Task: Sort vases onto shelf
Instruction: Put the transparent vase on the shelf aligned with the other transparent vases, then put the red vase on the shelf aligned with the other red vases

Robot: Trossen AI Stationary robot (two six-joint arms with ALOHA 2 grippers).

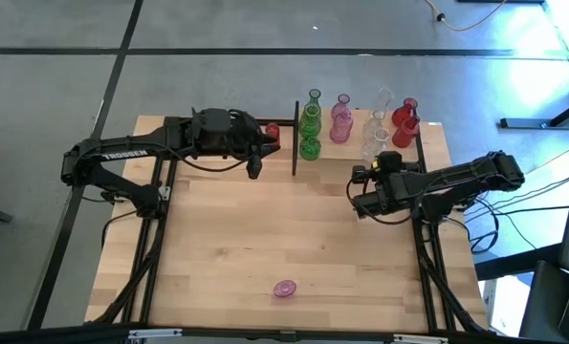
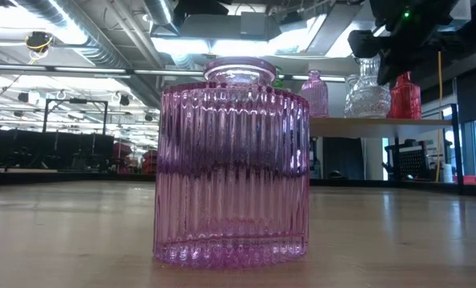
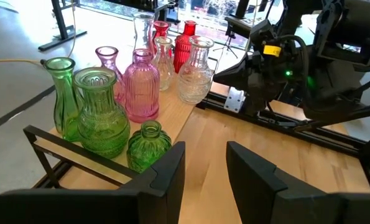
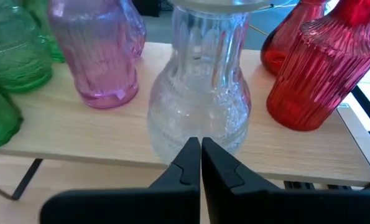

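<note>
Green (image 3: 101,112), pink (image 3: 141,87), clear (image 4: 200,106) and red (image 4: 318,74) vases stand upright on the shelf (image 4: 79,134) at the table's far side (image 1: 361,124). One pink ribbed vase (image 1: 284,288) stands alone on its base near the table's front edge, filling the low view (image 2: 231,160). My left gripper (image 3: 204,168) hovers open at the shelf's left end (image 1: 265,151) with nothing between its fingers. My right gripper (image 4: 201,154) is shut, just on the near side of a clear vase (image 1: 370,172). My right gripper's shut fingertips (image 4: 191,155) stand before the lower belly (image 4: 197,127) of the clear vase, coming from the table's near side and slanting down. I cannot tell whether they touch it.
A black upright post (image 1: 295,139) marks the shelf's left end. A small red thing (image 1: 272,134) shows beside my left arm, partly hidden. Bare tabletop (image 1: 265,229) lies between the shelf and the lone pink vase. Black frame rails (image 1: 155,248) run along both table sides.
</note>
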